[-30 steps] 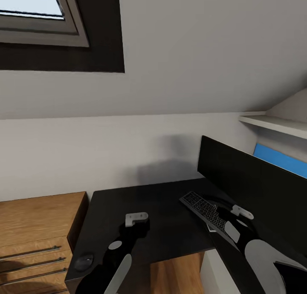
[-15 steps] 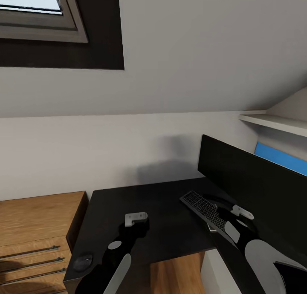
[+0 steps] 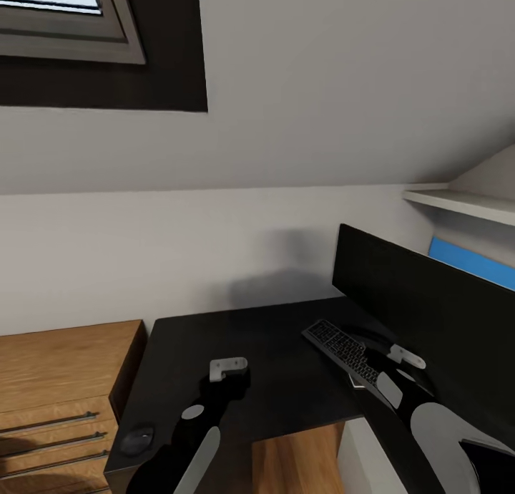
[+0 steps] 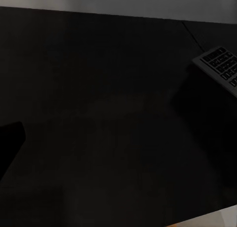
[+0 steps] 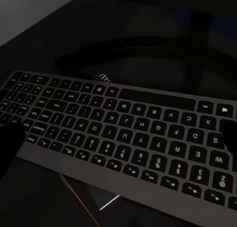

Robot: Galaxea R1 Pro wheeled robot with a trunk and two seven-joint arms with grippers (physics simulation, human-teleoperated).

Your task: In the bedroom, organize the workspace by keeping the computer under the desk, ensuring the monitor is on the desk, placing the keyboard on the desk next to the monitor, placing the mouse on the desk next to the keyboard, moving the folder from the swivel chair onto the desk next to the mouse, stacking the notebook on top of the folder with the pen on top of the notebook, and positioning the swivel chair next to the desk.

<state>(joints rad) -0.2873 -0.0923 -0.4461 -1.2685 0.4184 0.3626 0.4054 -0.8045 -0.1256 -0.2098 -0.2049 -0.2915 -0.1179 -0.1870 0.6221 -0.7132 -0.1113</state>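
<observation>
The glossy black desk (image 3: 286, 333) fills the middle of the head view. The wide black monitor (image 3: 418, 315) stands on its right side, with the slim keyboard (image 3: 337, 346) lying in front of it. The small black mouse (image 3: 137, 441) sits at the desk's near left corner. My left gripper (image 3: 229, 367) hovers open over bare desktop (image 4: 108, 103), well clear of the keyboard's corner (image 4: 219, 64). My right gripper (image 3: 406, 356) hangs open just above the keyboard (image 5: 123, 133), one finger (image 5: 7, 148) at each end. A spiral-bound edge (image 5: 103, 78) and a paper corner (image 5: 106, 202) stick out from under the keyboard.
A low wooden drawer cabinet (image 3: 57, 379) adjoins the desk on the left. A skylight (image 3: 64, 21) is overhead and a white shelf (image 3: 465, 204) hangs at the right. A bright-blue flat shape (image 3: 468, 259) shows behind the monitor. Wood floor (image 3: 293, 465) lies below the desk's front edge.
The whole head view has shifted slightly, so the camera moved. Both arms, the keyboard and the mouse keep their places on the desk.
</observation>
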